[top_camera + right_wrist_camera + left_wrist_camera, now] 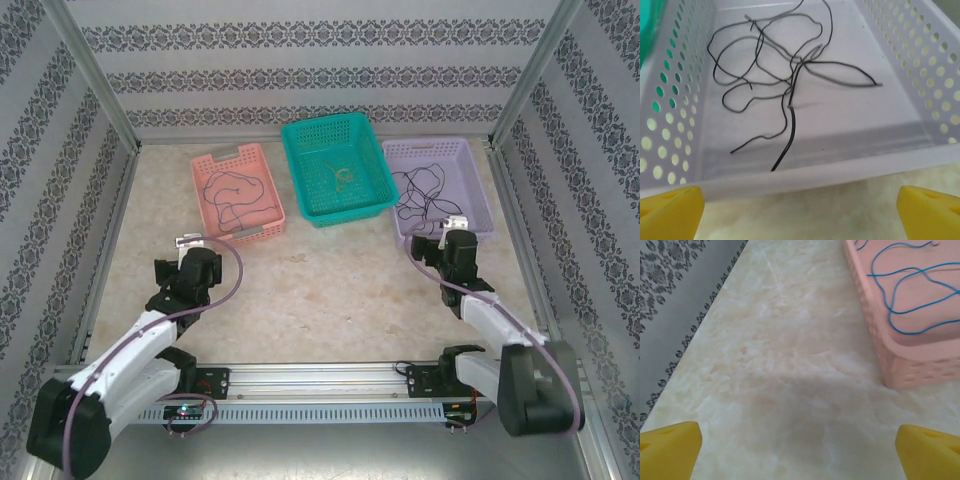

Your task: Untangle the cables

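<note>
Arms low, left gripper [189, 243] agape near pink basket [232, 153], right gripper [454, 222] agape at purple basket [426, 145].

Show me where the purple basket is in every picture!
Top external: the purple basket is the rightmost of three baskets at the far side of the table.
Left wrist: this camera faces the pink basket and bare table instead.
Right wrist: the purple basket spans the frame, its near wall low down.
Shared landmark: the black cables lying inside it.

Pink basket [925, 365] and blue cable [889, 315] partly beyond the left wrist view's edge; wires [343, 176] in green basket [300, 175] indistinctly small.
</note>
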You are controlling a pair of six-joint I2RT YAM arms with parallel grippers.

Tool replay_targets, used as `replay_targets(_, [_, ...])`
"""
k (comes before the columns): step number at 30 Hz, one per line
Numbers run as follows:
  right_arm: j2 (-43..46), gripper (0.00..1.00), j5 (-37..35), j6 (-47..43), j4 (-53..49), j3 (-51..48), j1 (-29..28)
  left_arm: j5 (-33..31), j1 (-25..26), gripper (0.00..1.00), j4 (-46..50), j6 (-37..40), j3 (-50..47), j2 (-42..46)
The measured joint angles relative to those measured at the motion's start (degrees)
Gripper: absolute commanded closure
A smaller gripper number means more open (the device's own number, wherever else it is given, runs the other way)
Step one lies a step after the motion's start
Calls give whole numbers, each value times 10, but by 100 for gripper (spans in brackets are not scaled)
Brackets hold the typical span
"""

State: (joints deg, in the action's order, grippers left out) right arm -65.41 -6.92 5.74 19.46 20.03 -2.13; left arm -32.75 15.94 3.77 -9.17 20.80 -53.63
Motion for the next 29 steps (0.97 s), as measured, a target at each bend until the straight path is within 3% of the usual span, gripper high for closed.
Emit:
replay_targets(8, [-183, 2, 51, -19, 186, 38, 21, 111, -104, 0, -273, 32, 21, -258])
replay_targets(13, [-203, 2, 71, -32, 272, 6, 24, 195, -147, 0, -431, 47, 20, -344])
replay_targets(19, [-203, 2, 68, -38, 293, 10, 20, 230, -153, 0, -494, 49, 12, -358])
replay_targets(29, [-206, 2, 64, -43, 292, 13, 17, 238, -153, 0, -509, 53, 12, -358])
